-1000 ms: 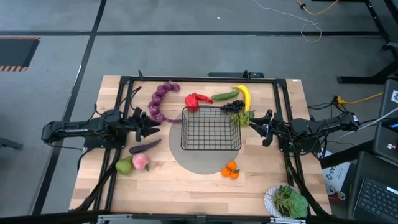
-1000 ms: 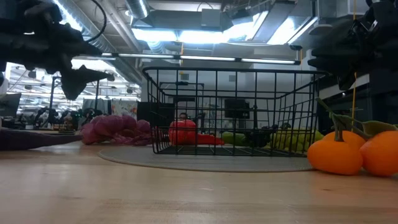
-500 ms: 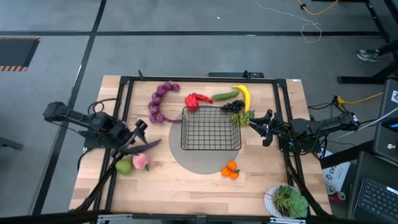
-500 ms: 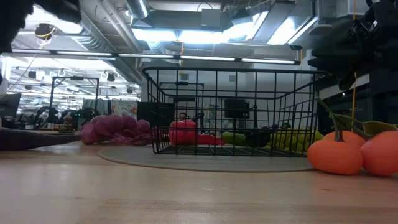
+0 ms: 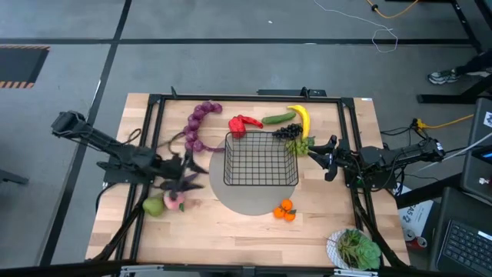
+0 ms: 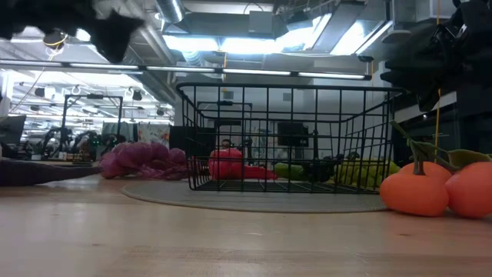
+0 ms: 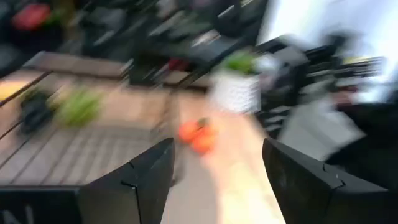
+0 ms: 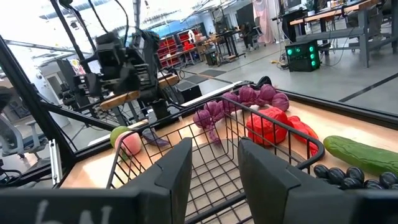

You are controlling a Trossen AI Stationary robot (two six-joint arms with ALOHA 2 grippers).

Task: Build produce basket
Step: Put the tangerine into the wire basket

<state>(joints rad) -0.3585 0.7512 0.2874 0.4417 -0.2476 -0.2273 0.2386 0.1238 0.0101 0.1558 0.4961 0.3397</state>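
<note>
Left claw (image 5: 188,175) is smearing into a dark streak in the high view, just above the peach (image 5: 174,200) and the eggplant (image 5: 183,185), so contact with either cannot be told; the left wrist view is blurring too, yet its two fingers (image 7: 134,180) are showing set apart with nothing between them. In the low view only a dark blurred mass is hanging at the upper left, and the eggplant is being cut off at the picture's edge. Basket (image 5: 260,158), square black wire grid with see-through sides, is sitting empty on a round grey mat (image 5: 238,201) at mid desk (image 5: 231,238). Behind it are lying the purple grape string (image 5: 197,125), the red pepper (image 5: 243,124), the cucumber (image 5: 278,118) and the banana (image 5: 301,118); dark grapes (image 5: 287,131) and green grapes (image 5: 300,145) are sitting against its rear right corner. Pear (image 5: 154,205) is touching the peach at the left. Two glossy oranges (image 5: 285,209) are resting on the mat's front right rim. Right claw (image 5: 319,156) is hanging just beside the basket's right side, near the green grapes, its fingers (image 8: 177,171) standing apart and empty over the wire rim. A leafy plant in a white bowl (image 5: 355,248) is standing at the desk's front right corner.
</note>
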